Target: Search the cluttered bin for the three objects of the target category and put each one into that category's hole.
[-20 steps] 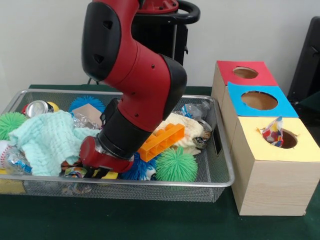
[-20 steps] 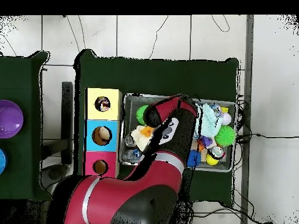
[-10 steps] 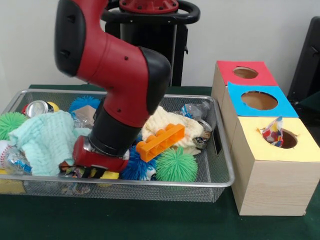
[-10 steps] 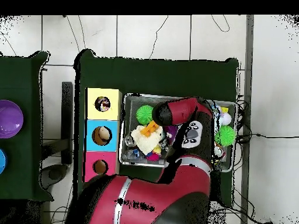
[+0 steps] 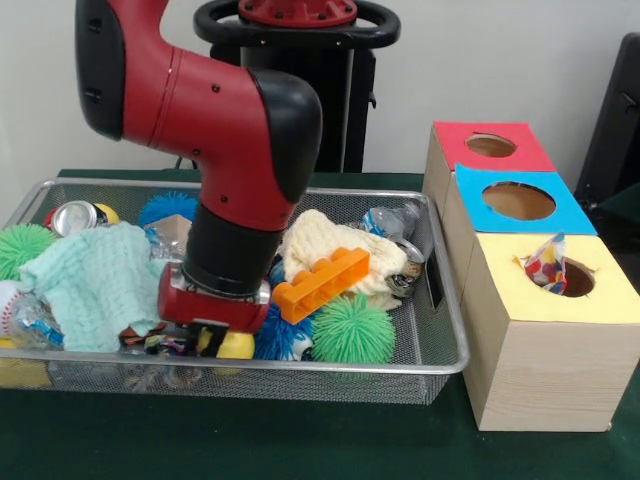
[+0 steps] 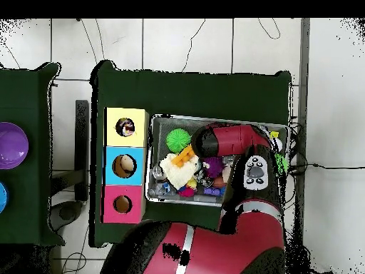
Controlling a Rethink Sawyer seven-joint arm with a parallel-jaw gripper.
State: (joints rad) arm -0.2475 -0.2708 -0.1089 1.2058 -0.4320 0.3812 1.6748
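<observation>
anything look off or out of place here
One thing: a colourful patterned object sticks up out of the yellow box's hole, caught at the rim rather than dropped through. The red and blue holes look clear. The wire bin is a jumble, with the orange block lying tilted on a cream cloth.

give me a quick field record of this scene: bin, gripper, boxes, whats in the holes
bin: wire mesh tray crammed with clutter
contents: orange brick, green spiky ball, mint cloth, cream cloth, crushed can
gripper: gripper low in the clutter at the tray's front; black finger visible
boxes: red box, blue box, yellow box in a row beside the tray
yellow hole: patterned object sticking out
</observation>
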